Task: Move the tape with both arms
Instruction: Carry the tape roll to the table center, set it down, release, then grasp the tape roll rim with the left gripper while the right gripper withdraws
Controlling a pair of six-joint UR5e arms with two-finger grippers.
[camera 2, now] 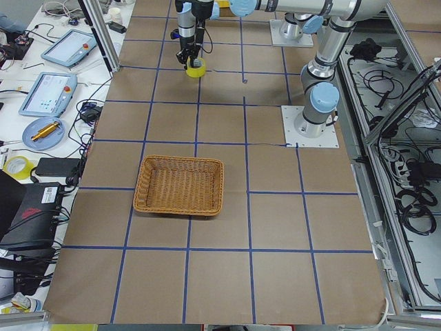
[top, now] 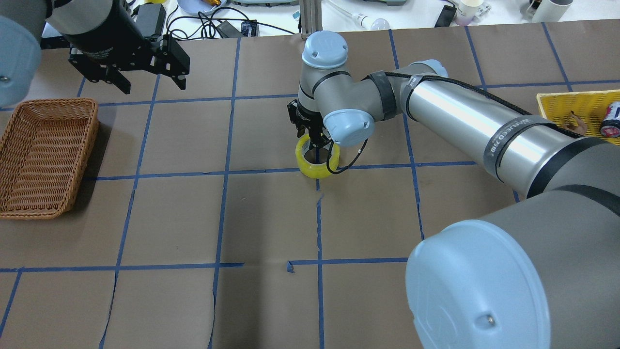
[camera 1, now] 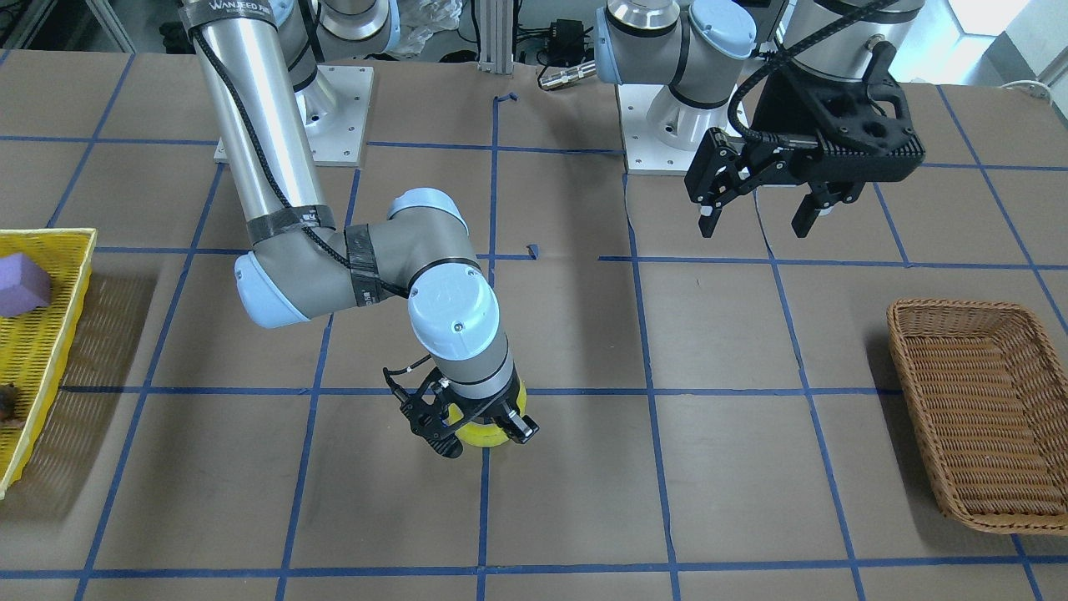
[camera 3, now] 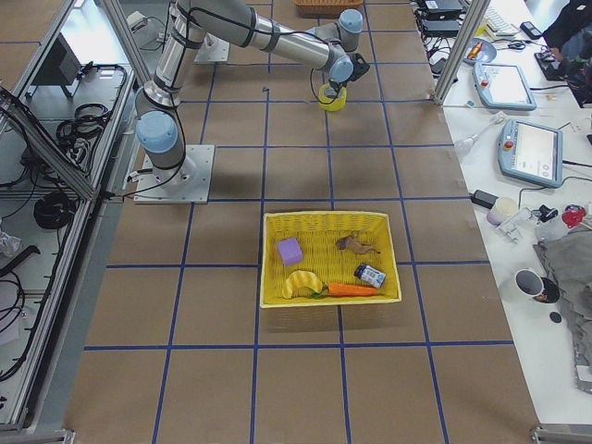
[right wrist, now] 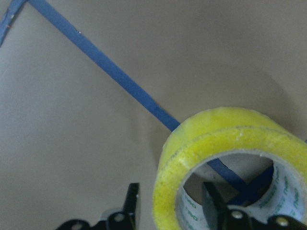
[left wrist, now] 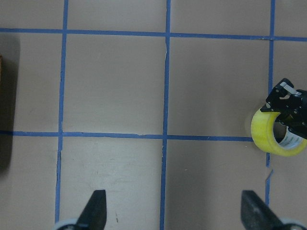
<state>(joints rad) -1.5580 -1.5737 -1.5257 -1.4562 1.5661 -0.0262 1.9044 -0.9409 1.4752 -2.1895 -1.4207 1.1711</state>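
The tape [right wrist: 201, 143] appeared to rest on the bench [camera 1: 734, 467], at a crossing of the blue grid lines near the middle. The right claw [camera 1: 467, 421] stood straight down over it, released: 1 finger hung inside the core and 1 outside, with a small gap on each side of the yellow wall.

The likeliest slip was in the pull-away. If the right claw rose off-centre, the inner finger would probably catch the core and drag or tip the roll, and a roll on its edge could wander off the crossing. A second risk was timing, since the right arm's wrist hung directly over the roll and blocked any reach from above.

The left claw [camera 1: 755, 213] hovered released above the bench, well apart from the tape. A wicker basket [camera 1: 984, 409] sat further out on that side. On the opposite side a yellow basket [camera 1: 42, 351] held a purple block [camera 1: 21, 284].
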